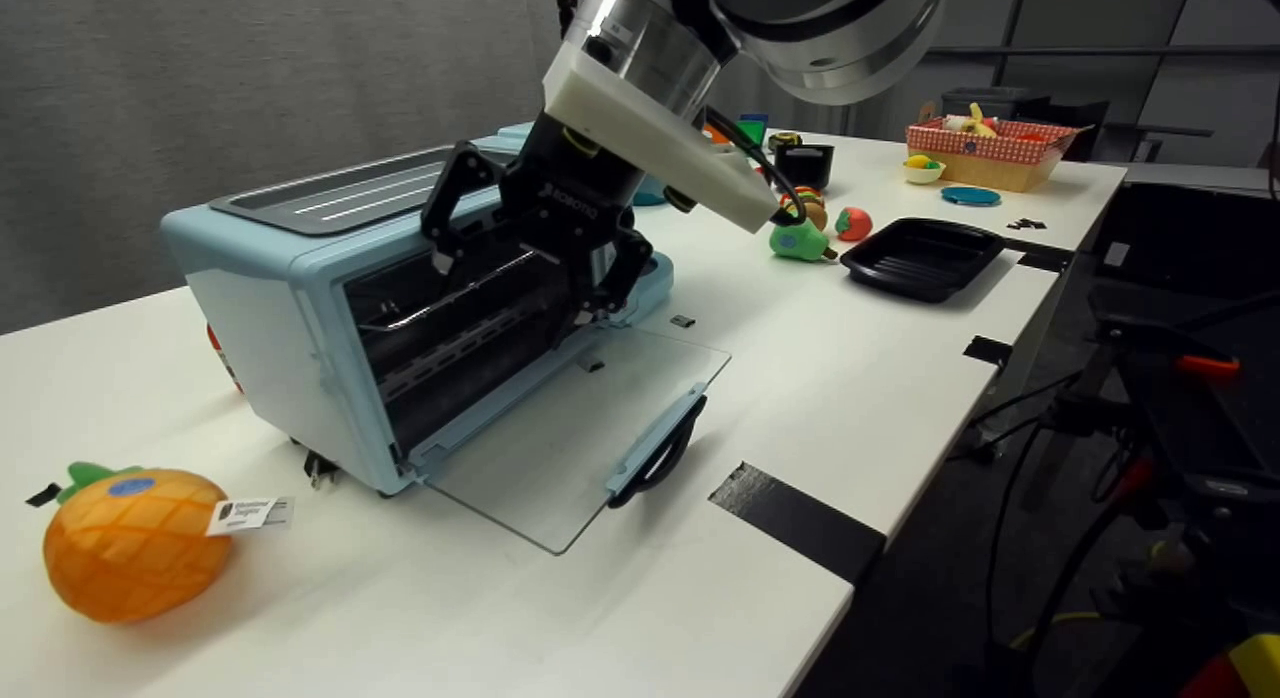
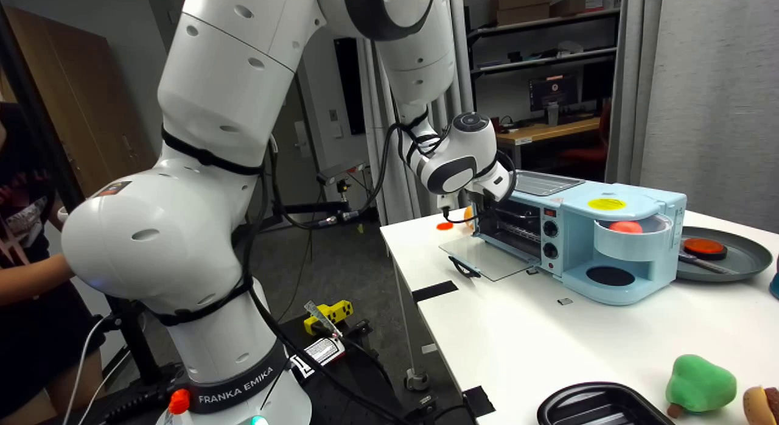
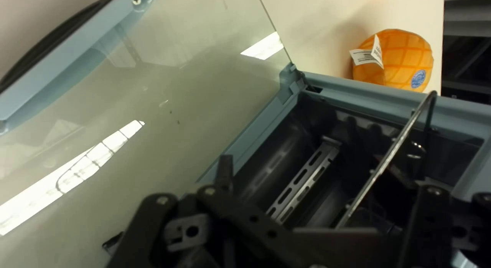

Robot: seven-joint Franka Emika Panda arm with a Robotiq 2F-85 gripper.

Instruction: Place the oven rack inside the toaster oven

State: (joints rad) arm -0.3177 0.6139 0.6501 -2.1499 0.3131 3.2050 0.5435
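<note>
The light blue toaster oven point(image 1: 255, 343) stands on the white table with its glass door point(image 1: 570, 433) dropped down. It also shows in an exterior view point(image 2: 551, 254) and the wrist view point(image 3: 349, 83). The oven rack point(image 1: 450, 299) is inside the oven; only its silvery front bar shows clearly, running across the upper part of the opening. In the wrist view the bar point(image 3: 383, 164) runs down behind my fingers; the rest of the rack is dark or hidden. My gripper point(image 1: 513, 292) is open at the opening, its fingers apart and holding nothing, as in the wrist view point(image 3: 326, 179).
An orange toy pineapple point(image 1: 135, 543) lies beside the oven, also in the wrist view point(image 3: 402, 60). The door handle point(image 1: 665, 453) sticks out toward the table edge. A black tray point(image 1: 920, 258), a green toy point(image 1: 798, 240) and a basket point(image 1: 985, 163) stand farther along the table.
</note>
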